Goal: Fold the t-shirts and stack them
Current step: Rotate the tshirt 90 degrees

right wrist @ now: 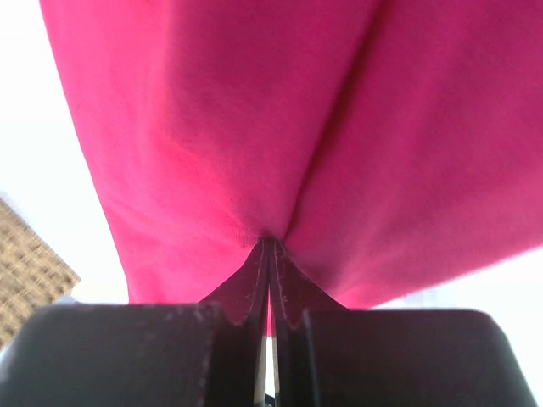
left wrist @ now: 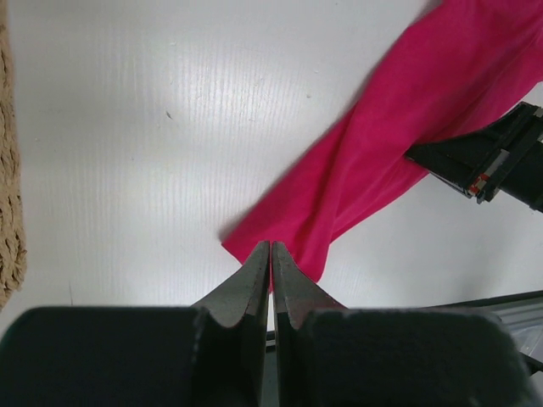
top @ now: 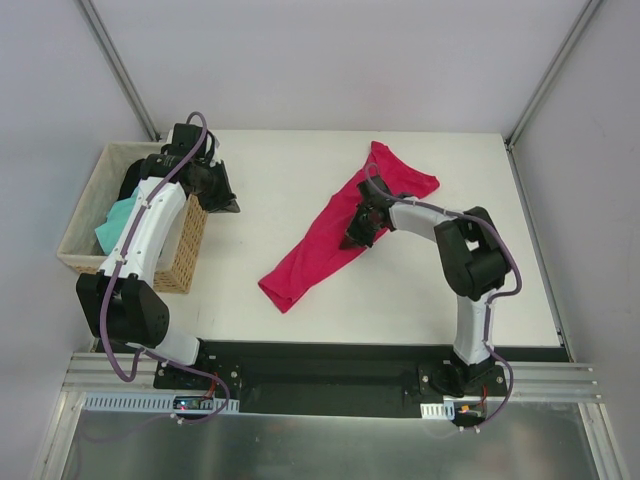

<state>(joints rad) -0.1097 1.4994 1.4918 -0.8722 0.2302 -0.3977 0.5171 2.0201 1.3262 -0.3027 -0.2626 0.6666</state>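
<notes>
The crimson t-shirt [top: 325,240] lies bunched in a long diagonal strip on the white table; it also shows in the left wrist view [left wrist: 382,161] and fills the right wrist view [right wrist: 254,127]. My right gripper [top: 358,232] is shut on a pucker of it near the strip's middle, with its fingertips [right wrist: 270,243] pinching cloth. My left gripper [top: 222,200] is shut and empty above the table beside the basket, its fingertips [left wrist: 270,248] closed together. The mint-green t-shirt [top: 115,225] lies in the basket. The black t-shirt is not clearly told apart from the left arm.
The tan wicker basket [top: 185,250] stands at the table's left edge, and the left arm reaches over it; its edge shows in the left wrist view [left wrist: 8,212]. The right gripper's body [left wrist: 501,161] shows there too. Grey frame posts rise at the back corners.
</notes>
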